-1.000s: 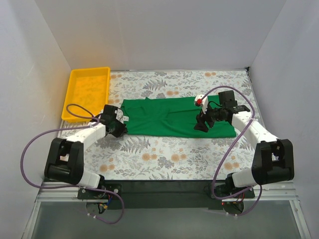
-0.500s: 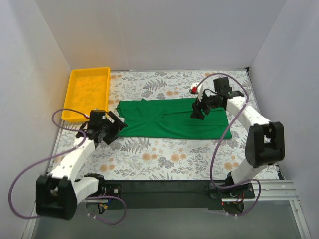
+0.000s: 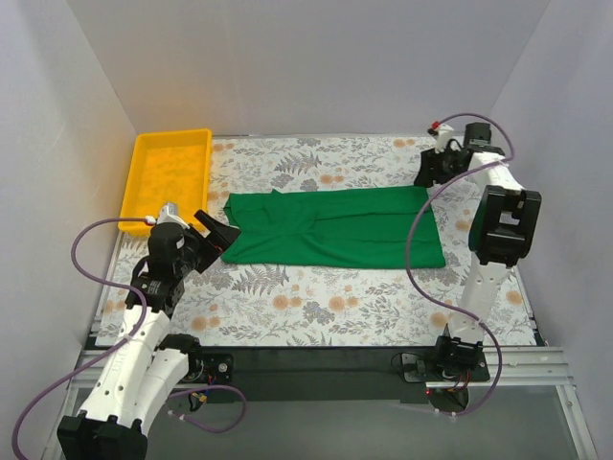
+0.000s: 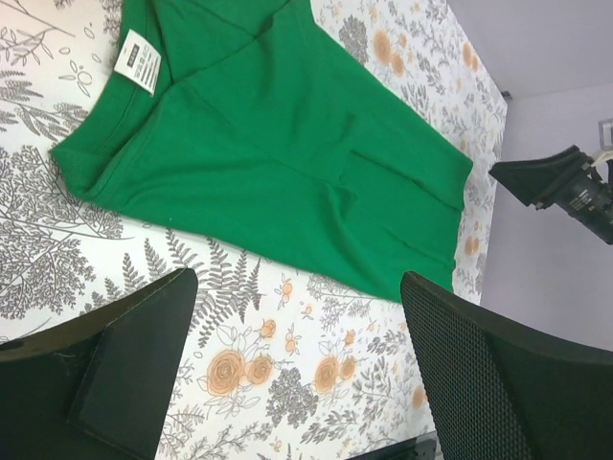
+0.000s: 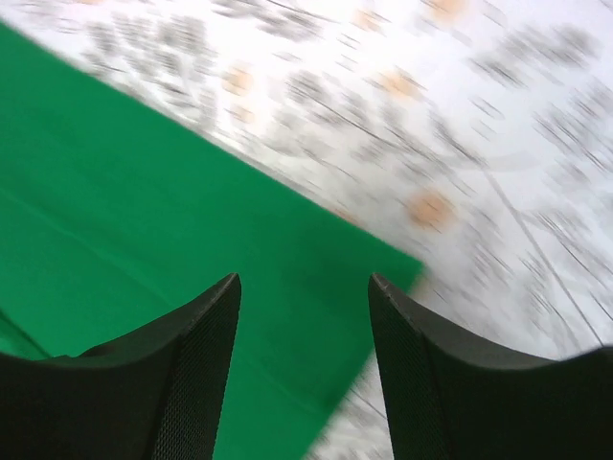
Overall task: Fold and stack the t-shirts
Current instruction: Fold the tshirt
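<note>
We see the t-shirt (image 3: pixel 330 228) flat on the table (image 3: pixel 287 299); left gripper (image 3: pixel 216 230) at its 9 o'clock end, right gripper (image 5: pixel 305 283) by its 1 o'clock corner, both spread wide, empty (right view blurred). Risk: we pinch one layer, fold slips

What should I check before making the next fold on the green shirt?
1. Left gripper open, holding nothing: ok.
2. Right gripper open, holding nothing, above the shirt's far right corner: ok.
3. Shirt lying flat as a long strip on the table: ok.
4. Shirt apart from the yellow tray: ok.
5. Hidden layers lined up underneath: cannot tell.
6. Right arm's cable clear of the shirt: cannot tell.
</note>
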